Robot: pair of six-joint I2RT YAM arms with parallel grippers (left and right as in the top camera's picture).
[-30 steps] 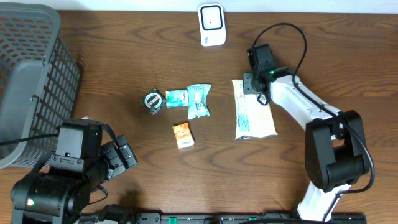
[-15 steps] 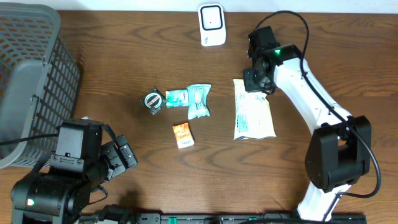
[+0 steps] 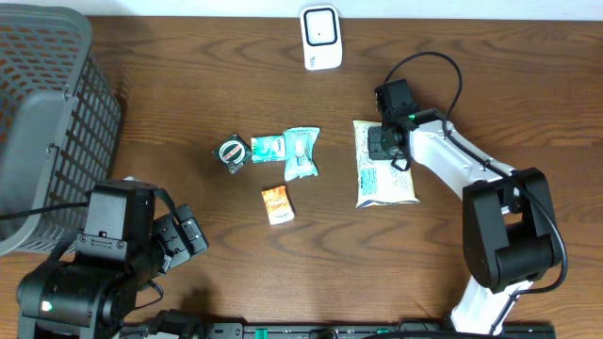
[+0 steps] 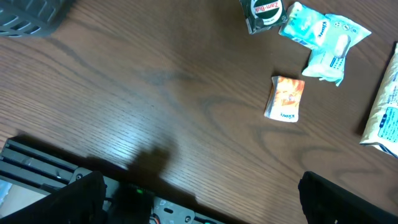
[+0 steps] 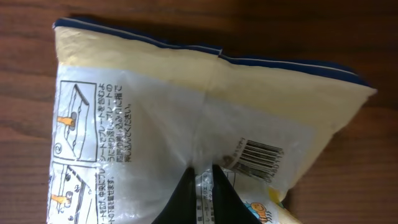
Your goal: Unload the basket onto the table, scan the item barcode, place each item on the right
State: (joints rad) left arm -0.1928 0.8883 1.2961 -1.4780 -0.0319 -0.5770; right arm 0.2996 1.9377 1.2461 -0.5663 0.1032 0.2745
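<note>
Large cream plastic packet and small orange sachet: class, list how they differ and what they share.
The large cream plastic packet is bigger than the small orange sachet. The right pincer is shut on the packet; the sachet lies untouched. The packet's barcode faces up; the sachet shows none. Both rest on the wooden table.

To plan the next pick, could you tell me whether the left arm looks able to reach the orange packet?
Probably yes: the packet lies alone on bare table near the open left hand, with nothing between them.
</note>
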